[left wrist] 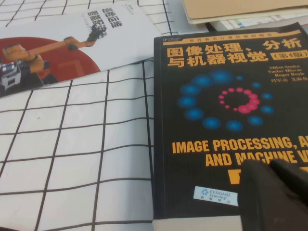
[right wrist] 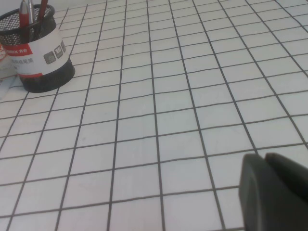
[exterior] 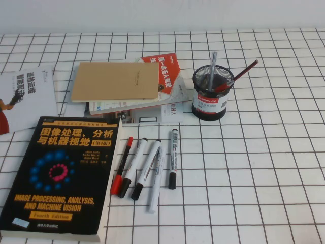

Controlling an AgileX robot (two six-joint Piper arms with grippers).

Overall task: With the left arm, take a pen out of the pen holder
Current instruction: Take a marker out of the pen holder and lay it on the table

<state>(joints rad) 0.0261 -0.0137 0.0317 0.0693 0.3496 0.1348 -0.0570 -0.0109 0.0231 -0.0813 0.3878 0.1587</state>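
Note:
A black mesh pen holder (exterior: 209, 94) with a white label stands at the back right of the checked table. A grey pen (exterior: 213, 63) and a red pen (exterior: 244, 72) stick up out of it. The right wrist view shows the pen holder (right wrist: 41, 53) too, far from my right gripper (right wrist: 263, 159), which hangs shut over bare cloth. Neither arm appears in the high view. My left gripper (left wrist: 268, 166) is shut and holds nothing. It hovers over the near end of a black textbook (left wrist: 226, 110), well away from the holder.
The black textbook (exterior: 56, 178) lies front left, with several markers (exterior: 144, 165) beside it. Behind it a brown notebook (exterior: 116, 80) tops a stack of books. A brochure (exterior: 23, 96) lies at the far left.

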